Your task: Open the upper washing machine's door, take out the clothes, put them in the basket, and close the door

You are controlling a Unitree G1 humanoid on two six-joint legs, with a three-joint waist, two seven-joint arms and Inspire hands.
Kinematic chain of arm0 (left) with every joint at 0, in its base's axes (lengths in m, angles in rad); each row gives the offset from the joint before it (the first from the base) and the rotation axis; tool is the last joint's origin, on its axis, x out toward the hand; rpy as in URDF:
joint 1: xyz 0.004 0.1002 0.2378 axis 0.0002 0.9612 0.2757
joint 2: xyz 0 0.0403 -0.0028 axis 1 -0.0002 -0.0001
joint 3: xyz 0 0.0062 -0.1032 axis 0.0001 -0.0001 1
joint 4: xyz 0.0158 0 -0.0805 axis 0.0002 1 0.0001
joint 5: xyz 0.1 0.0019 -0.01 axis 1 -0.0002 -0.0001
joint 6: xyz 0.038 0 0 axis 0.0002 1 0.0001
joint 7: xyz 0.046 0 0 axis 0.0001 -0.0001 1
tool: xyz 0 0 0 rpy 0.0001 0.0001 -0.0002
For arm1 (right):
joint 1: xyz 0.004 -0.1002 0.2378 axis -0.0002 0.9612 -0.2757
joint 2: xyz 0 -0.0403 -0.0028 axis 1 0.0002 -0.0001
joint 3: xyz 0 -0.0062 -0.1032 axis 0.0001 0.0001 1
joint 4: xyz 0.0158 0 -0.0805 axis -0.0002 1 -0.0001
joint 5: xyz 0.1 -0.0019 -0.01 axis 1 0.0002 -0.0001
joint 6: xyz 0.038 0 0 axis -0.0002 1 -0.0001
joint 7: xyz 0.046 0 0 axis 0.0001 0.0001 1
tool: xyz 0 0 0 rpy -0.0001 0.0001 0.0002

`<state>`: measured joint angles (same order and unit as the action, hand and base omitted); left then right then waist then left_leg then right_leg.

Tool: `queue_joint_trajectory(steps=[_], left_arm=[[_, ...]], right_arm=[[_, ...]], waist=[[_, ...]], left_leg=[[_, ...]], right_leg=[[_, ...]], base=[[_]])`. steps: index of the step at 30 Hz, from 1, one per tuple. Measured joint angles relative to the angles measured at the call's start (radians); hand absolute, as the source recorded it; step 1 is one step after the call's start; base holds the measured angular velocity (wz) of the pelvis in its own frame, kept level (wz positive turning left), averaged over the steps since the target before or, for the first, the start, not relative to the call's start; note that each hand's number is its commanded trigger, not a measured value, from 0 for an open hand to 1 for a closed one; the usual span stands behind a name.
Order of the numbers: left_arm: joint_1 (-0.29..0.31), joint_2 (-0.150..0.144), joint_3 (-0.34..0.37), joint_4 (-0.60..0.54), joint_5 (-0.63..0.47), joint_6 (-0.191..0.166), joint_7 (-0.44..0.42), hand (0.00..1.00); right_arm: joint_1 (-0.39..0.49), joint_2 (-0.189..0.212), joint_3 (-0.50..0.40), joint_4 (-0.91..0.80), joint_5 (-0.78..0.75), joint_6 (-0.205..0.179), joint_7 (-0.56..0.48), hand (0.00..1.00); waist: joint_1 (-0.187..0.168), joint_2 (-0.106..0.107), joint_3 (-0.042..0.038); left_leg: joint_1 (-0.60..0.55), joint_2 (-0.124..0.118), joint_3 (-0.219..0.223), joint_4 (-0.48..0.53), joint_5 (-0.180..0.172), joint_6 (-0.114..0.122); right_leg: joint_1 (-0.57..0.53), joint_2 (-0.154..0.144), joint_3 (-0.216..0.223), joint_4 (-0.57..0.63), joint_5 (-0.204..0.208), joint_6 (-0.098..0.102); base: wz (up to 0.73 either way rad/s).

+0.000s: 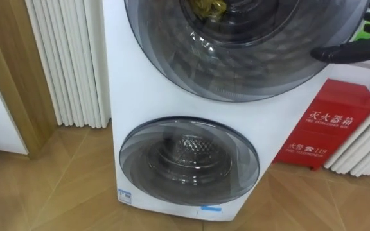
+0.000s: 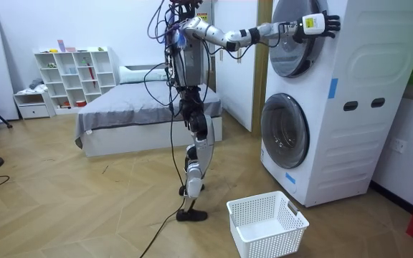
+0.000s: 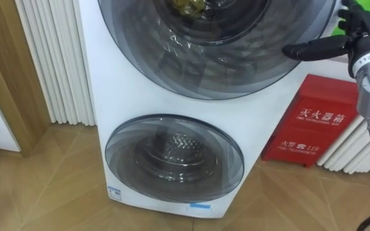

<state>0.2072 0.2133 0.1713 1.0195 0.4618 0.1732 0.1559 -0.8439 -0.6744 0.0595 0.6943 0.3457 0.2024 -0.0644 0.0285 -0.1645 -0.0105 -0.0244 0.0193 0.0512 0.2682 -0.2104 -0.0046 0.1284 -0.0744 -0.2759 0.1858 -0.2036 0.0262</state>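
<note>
Opening step: holds right hand (image 1: 349, 51), straight-fingered and empty, at rim of upper door (image 1: 236, 64); next needs hooking and pulling it.

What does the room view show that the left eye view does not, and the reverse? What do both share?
Room view adds: a basket on the floor, a bed, a shelf. Left eye view adds: yellowish clothes behind the upper door, a ribbed panel beside the washer. Both: the washer, its lower door, the right hand at the upper door's edge.
</note>
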Motion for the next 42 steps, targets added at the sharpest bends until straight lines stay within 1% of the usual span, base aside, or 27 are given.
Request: queue_joint_trajectory(steps=[3, 5, 6, 8, 12, 15, 16, 18, 20, 25, 27, 29, 30, 32, 34, 35, 37, 38, 39, 40, 41, 42], left_arm=[[-0.006, 0.008, -0.019, -0.001, 0.000, 0.001, 0.000, 0.00], [-0.011, 0.011, -0.022, -0.001, 0.001, 0.001, 0.000, 0.00], [-0.011, 0.012, -0.022, -0.004, 0.001, 0.001, 0.000, 0.00], [-0.012, 0.013, -0.022, -0.015, 0.003, 0.003, 0.000, 0.00], [-0.028, 0.019, -0.036, -0.029, 0.000, 0.003, 0.000, 0.00], [-0.037, 0.029, -0.072, -0.033, 0.001, 0.001, 0.000, 0.00], [-0.037, 0.031, -0.079, -0.033, 0.001, 0.001, 0.000, 0.00], [-0.039, 0.031, -0.080, -0.033, 0.001, 0.002, 0.000, 0.00], [-0.039, 0.034, -0.098, -0.034, 0.001, 0.002, 0.000, 0.00], [-0.031, 0.039, -0.100, -0.056, -0.001, 0.002, 0.000, 0.00], [-0.030, 0.041, -0.101, -0.056, -0.011, 0.003, 0.001, 0.00], [-0.030, 0.041, -0.120, -0.056, -0.014, 0.003, 0.002, 0.00], [-0.030, 0.041, -0.125, -0.056, -0.015, 0.003, 0.003, 0.00], [-0.027, 0.041, -0.142, -0.056, -0.014, 0.011, 0.009, 0.00], [-0.020, 0.041, -0.144, -0.058, -0.015, 0.018, 0.011, 0.00], [-0.014, 0.040, -0.145, -0.058, -0.015, 0.023, 0.012, 0.00], [-0.010, 0.039, -0.145, -0.056, -0.015, 0.027, 0.013, 0.00], [-0.008, 0.039, -0.145, -0.052, -0.016, 0.027, 0.014, 0.00], [-0.006, 0.039, -0.145, -0.052, -0.016, 0.027, 0.015, 0.00], [-0.001, 0.039, -0.145, -0.052, -0.019, 0.027, 0.020, 0.00], [0.000, 0.037, -0.149, -0.046, -0.021, 0.027, 0.030, 0.00], [0.000, 0.035, -0.152, -0.043, -0.022, 0.027, 0.033, 0.00]], right_arm=[[0.000, 0.000, 0.000, 0.000, 0.001, 0.000, -0.003, 0.00], [0.000, 0.000, 0.009, -0.007, 0.006, 0.000, -0.009, 0.00], [0.000, 0.000, 0.028, -0.038, 0.015, 0.003, -0.014, 0.00], [0.000, 0.001, 0.040, -0.097, 0.043, 0.016, -0.028, 0.00], [0.002, 0.008, 0.056, -0.187, 0.009, 0.019, -0.055, 0.00], [0.045, 0.014, 0.054, -0.256, -0.045, 0.018, -0.080, 0.00], [0.059, 0.025, 0.051, -0.286, -0.047, 0.018, -0.089, 0.00], [0.085, 0.037, 0.045, -0.325, -0.047, 0.017, -0.101, 0.00], [0.097, 0.051, 0.043, -0.347, -0.046, 0.017, -0.116, 0.00], [0.124, 0.058, 0.040, -0.370, -0.028, 0.014, -0.117, 0.00], [0.125, 0.093, 0.034, -0.370, -0.016, 0.007, -0.121, 0.00], [0.126, 0.122, 0.027, -0.371, 0.001, -0.008, -0.132, 0.00], [0.127, 0.125, 0.027, -0.371, 0.004, -0.012, -0.132, 0.00], [0.136, 0.138, 0.026, -0.373, 0.004, -0.033, -0.134, 0.00], [0.156, 0.142, 0.024, -0.394, 0.004, -0.042, -0.142, 0.00], [0.165, 0.143, 0.024, -0.403, 0.004, -0.051, -0.144, 0.00], [0.192, 0.159, 0.015, -0.427, 0.007, -0.063, -0.143, 0.00], [0.225, 0.168, 0.007, -0.454, 0.008, -0.079, -0.143, 0.00], [0.250, 0.170, 0.003, -0.480, 0.008, -0.084, -0.143, 0.00], [0.308, 0.177, -0.006, -0.535, 0.008, -0.098, -0.143, 0.00], [0.360, 0.187, -0.011, -0.584, 0.011, -0.118, -0.143, 0.00], [0.383, 0.194, -0.012, -0.603, 0.012, -0.125, -0.143, 0.00]], waist=[[0.006, 0.000, 0.0000], [0.017, 0.000, 0.0001], [0.021, 0.000, 0.0001], [0.029, 0.001, 0.0008], [0.030, 0.003, 0.0022], [0.033, 0.008, 0.0054], [0.032, 0.009, 0.0065], [0.032, 0.010, 0.0068], [0.033, 0.010, 0.0071], [0.034, 0.012, 0.0079], [0.034, 0.015, 0.0105], [0.034, 0.025, 0.0142], [0.034, 0.027, 0.0147], [0.034, 0.034, 0.0149], [0.034, 0.033, 0.0118], [0.034, 0.040, 0.0125], [0.034, 0.047, 0.0085], [0.037, 0.052, 0.0059], [0.039, 0.054, 0.0044], [0.040, 0.057, 0.0021], [0.040, 0.060, 0.0020], [0.040, 0.061, 0.0017]], left_leg=[[0.004, 0.000, 0.001, 0.000, 0.000, 0.000], [0.015, 0.000, 0.008, -0.003, 0.000, 0.000], [0.019, 0.002, 0.016, -0.005, 0.000, 0.000], [0.018, 0.005, 0.030, -0.006, 0.000, 0.000], [0.020, 0.005, 0.033, -0.011, 0.002, -0.002], [0.031, 0.005, 0.036, -0.016, 0.002, -0.003], [0.034, 0.006, 0.036, -0.017, 0.002, -0.003], [0.037, 0.008, 0.036, -0.019, 0.003, -0.003], [0.042, 0.008, 0.036, -0.020, 0.003, -0.004], [0.054, 0.008, 0.037, -0.027, 0.003, -0.005], [0.058, 0.009, 0.040, -0.027, 0.004, -0.006], [0.064, 0.011, 0.042, -0.030, 0.003, -0.006], [0.064, 0.011, 0.042, -0.032, 0.003, -0.007], [0.063, 0.013, 0.042, -0.032, 0.004, -0.008], [0.062, 0.015, 0.041, -0.031, 0.005, -0.010], [0.062, 0.016, 0.041, -0.029, 0.006, -0.011], [0.064, 0.017, 0.041, -0.028, 0.006, -0.012], [0.066, 0.017, 0.042, -0.029, 0.007, -0.013], [0.068, 0.017, 0.042, -0.030, 0.007, -0.013], [0.071, 0.017, 0.042, -0.031, 0.007, -0.013], [0.074, 0.017, 0.044, -0.033, 0.007, -0.013], [0.075, 0.017, 0.046, -0.033, 0.007, -0.013]], right_leg=[[0.003, 0.000, 0.004, 0.000, 0.000, 0.000], [0.008, 0.000, 0.017, 0.000, 0.000, 0.000], [0.009, 0.000, 0.027, 0.000, 0.000, 0.000], [0.001, 0.000, 0.026, -0.001, 0.000, 0.000], [0.000, 0.001, 0.029, -0.001, 0.000, 0.000], [0.004, 0.001, 0.031, -0.001, 0.000, 0.000], [0.005, 0.002, 0.032, -0.002, 0.000, 0.000], [0.006, 0.003, 0.030, -0.003, 0.000, 0.000], [0.006, 0.003, 0.029, -0.003, 0.000, 0.000], [0.016, 0.003, 0.029, -0.002, 0.000, 0.000], [0.022, 0.004, 0.030, -0.002, 0.000, 0.000], [0.028, 0.005, 0.032, -0.003, 0.000, 0.000], [0.027, 0.005, 0.032, -0.003, 0.000, 0.000], [0.028, 0.007, 0.032, -0.003, 0.000, 0.000], [0.029, 0.009, 0.030, -0.002, 0.000, 0.000], [0.029, 0.010, 0.031, -0.002, 0.001, -0.001], [0.029, 0.011, 0.031, -0.002, 0.001, -0.001], [0.030, 0.011, 0.030, -0.003, 0.001, -0.001], [0.031, 0.011, 0.030, -0.002, 0.001, -0.001], [0.033, 0.011, 0.029, -0.002, 0.001, -0.001], [0.034, 0.011, 0.029, -0.002, 0.001, -0.001], [0.034, 0.011, 0.029, -0.002, 0.001, -0.001]], base=[[-0.01], [-0.11], [-0.18], [-0.21], [-0.05], [-0.08], [-0.16], [-0.14], [-0.09], [-0.02], [-0.06], [-0.04], [0.00], [0.00], [0.00], [0.00], [0.00], [0.00], [0.00], [0.00], [-0.04], [-0.11]])
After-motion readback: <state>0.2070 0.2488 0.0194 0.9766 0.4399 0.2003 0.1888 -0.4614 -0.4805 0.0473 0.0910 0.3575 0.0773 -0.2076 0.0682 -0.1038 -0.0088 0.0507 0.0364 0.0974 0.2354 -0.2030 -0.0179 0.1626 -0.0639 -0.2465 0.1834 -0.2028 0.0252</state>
